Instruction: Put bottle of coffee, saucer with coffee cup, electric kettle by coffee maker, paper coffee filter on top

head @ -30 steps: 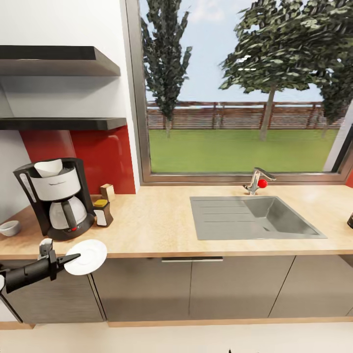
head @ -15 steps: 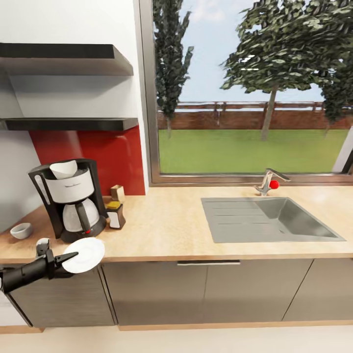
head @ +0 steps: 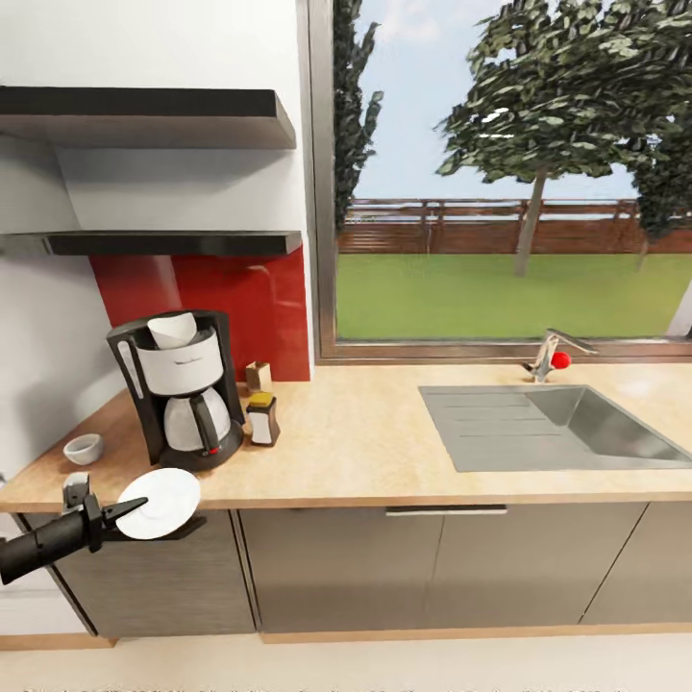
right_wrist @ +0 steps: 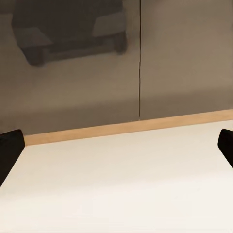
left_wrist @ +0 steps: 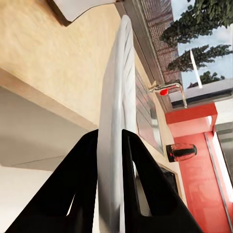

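Observation:
The black and silver coffee maker (head: 183, 389) stands at the left end of the kitchen countertop (head: 365, 452), with the white paper coffee filter (head: 173, 329) in its top. The bottle of coffee (head: 262, 416) stands just right of it. Left of the machine sits the white coffee cup (head: 84, 448). My left gripper (head: 125, 507) (left_wrist: 110, 136) is shut on the rim of the white saucer (head: 161, 502) (left_wrist: 116, 97), holding it at the counter's front edge before the coffee maker. The electric kettle (left_wrist: 182, 151) shows far along the counter. The lower kitchen shelf (head: 173, 242) is bare. My right gripper (right_wrist: 116, 150) is open over the floor.
A steel sink (head: 557, 428) with a red-knobbed faucet (head: 553, 354) is set into the counter's right half below a big window. A small brown box (head: 258, 375) stands behind the bottle. Grey cabinet fronts (head: 384, 567) run below the counter.
The whole view has swung left, so the camera moved. The saucer in my left gripper still sits in front of the coffee maker.

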{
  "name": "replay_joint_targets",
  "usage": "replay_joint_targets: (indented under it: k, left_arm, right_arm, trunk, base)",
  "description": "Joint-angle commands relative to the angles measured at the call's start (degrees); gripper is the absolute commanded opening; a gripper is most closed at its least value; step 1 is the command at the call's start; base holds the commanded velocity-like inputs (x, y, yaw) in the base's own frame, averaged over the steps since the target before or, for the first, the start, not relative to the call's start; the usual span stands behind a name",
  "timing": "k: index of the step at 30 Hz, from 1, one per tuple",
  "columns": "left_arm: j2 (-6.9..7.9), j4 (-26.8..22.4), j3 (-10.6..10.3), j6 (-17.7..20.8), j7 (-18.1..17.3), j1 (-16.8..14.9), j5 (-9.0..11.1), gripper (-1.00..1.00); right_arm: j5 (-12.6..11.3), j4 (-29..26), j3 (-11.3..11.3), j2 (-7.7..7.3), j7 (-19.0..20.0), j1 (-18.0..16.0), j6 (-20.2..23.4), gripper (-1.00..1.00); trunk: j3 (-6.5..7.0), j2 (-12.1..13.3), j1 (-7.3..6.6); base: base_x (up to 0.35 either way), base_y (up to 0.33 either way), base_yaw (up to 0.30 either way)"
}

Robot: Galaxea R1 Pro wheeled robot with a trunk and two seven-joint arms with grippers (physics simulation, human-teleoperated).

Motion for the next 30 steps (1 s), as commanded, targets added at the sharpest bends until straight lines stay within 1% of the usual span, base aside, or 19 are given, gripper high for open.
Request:
replay_joint_targets:
  k: [1,8,10,12,13,14,15,17,18,19,22,26,30]
  left_arm:
    - [0.0,0.0,0.1,0.0,0.0,0.0,-0.1,-1.0]
    - [0.08,0.5,0.1,-2.8,0.3,0.0,-0.1,-1.0]
    - [0.09,0.5,0.1,-3.8,2.6,-0.1,-0.1,-1.0]
    - [0.09,0.5,0.3,-6.5,6.7,0.0,-0.1,-1.0]
    - [0.07,0.5,0.4,-7.1,7.5,0.0,-0.1,-1.0]
    - [0.03,0.4,0.9,-9.3,10.2,0.0,-0.1,-1.0]
    - [0.02,0.4,1.0,-9.9,11.1,0.0,-0.1,-1.0]
    - [0.01,0.3,1.2,-10.6,13.0,-0.1,-0.1,-1.0]
    - [-0.05,0.3,1.2,-10.8,14.8,-0.1,-0.1,-1.0]
    - [-0.12,0.2,1.4,-10.9,17.9,-0.1,0.0,-1.0]
    - [-0.24,-0.1,1.4,-10.9,22.4,-0.3,0.1,-1.0]
    - [-0.34,-0.2,1.3,-10.7,25.8,-0.8,0.1,-1.0]
    - [-0.33,-0.2,1.2,-10.4,26.3,-0.9,0.0,-1.0]
  right_arm:
    - [0.1,0.0,-0.5,-0.06,0.4,0.0,-0.2,1.0]
    - [0.1,0.0,-0.6,-0.41,0.4,0.3,-0.2,1.0]
    - [0.1,0.0,-0.6,-0.51,0.4,0.6,-0.3,1.0]
    - [0.0,0.0,-0.6,-0.6,0.3,0.8,-0.4,1.0]
    - [0.0,0.0,-0.6,-0.65,0.3,0.8,-0.4,1.0]
    - [0.0,-0.1,-0.6,-0.88,0.0,0.8,-0.4,1.0]
    - [0.0,-0.1,-0.6,-0.99,-0.4,0.8,-0.4,1.0]
    - [0.0,-0.1,-0.7,-1.1,-1.2,0.9,-0.2,1.0]
    - [0.0,-0.1,-0.7,-1.14,-1.7,0.9,0.1,1.0]
    - [0.0,-0.1,-0.7,-1.11,-2.8,0.9,0.7,1.0]
    - [0.0,-0.2,-0.7,-1.09,-4.4,0.9,2.8,1.0]
    - [0.0,-0.1,-0.7,-1.15,-4.9,0.9,6.8,1.0]
    - [0.1,0.0,-0.5,-1.17,-4.9,0.9,7.7,1.0]
  trunk:
    - [-0.13,-0.1,0.02]
    - [-0.13,-0.1,0.02]
    - [-0.13,-0.1,0.02]
    - [-0.13,-0.1,0.02]
    - [-0.13,-0.1,0.02]
    - [-0.13,-0.1,0.02]
    - [-0.13,-0.1,0.02]
    - [-0.13,-0.1,0.02]
    - [-0.13,-0.1,0.02]
    - [-0.13,-0.1,0.02]
    - [-0.13,-0.1,0.02]
    - [-0.13,-0.1,0.02]
    - [-0.13,-0.1,0.02]
  base:
    - [-0.063,0.305,0.0]
    - [-0.013,0.306,0.0]
    - [-0.001,0.255,0.0]
    - [0.0,0.093,0.0]
    - [0.0,0.058,0.0]
    - [0.0,0.024,0.0]
    - [0.0,0.015,0.0]
    - [0.0,0.006,0.0]
    - [0.0,0.003,0.0]
    - [0.0,0.001,0.0]
    - [0.0,0.0,0.0]
    - [0.0,0.0,0.0]
    - [0.0,0.0,0.0]
